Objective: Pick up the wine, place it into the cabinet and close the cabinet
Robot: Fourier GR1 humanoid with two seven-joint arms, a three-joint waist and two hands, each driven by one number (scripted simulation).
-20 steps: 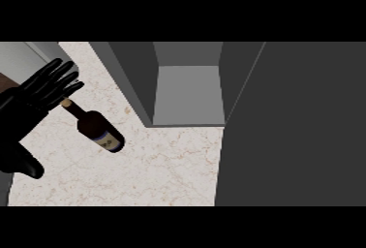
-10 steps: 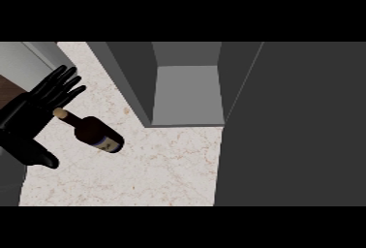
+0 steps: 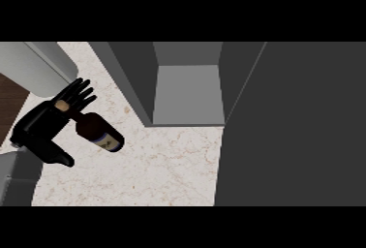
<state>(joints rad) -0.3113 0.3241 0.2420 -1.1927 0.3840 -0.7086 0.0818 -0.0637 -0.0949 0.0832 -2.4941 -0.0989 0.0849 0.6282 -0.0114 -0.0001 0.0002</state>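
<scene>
Dark glass is what I'm working with here: the wine [image 3: 99, 133] is standing upright on the pale marbled table [image 3: 164, 169], seen from above, neck pointing up-left toward my left hand [image 3: 49, 127], fat base pointing down-right. So its long axis is running diagonally in my view, and the cork end is sitting right against my fingers [image 3: 79, 92], which are looking mostly straight and spread past the neck rather than wrapped around anything. I'm not holding it yet as far as I can tell; the thumb is hanging low, below the bottle's shoulder.

My right hand isn't showing anywhere, so the left is the only 1 near enough to matter.

The cabinet [image 3: 187, 94] is sitting to the right of the bottle, open, with its grey inside shelf facing me, and a big dark door panel [image 3: 293, 126] is swinging out on the far right. There's bare table between bottle and cabinet, so I'm guessing the carry across is going to be short and unobstructed.
</scene>
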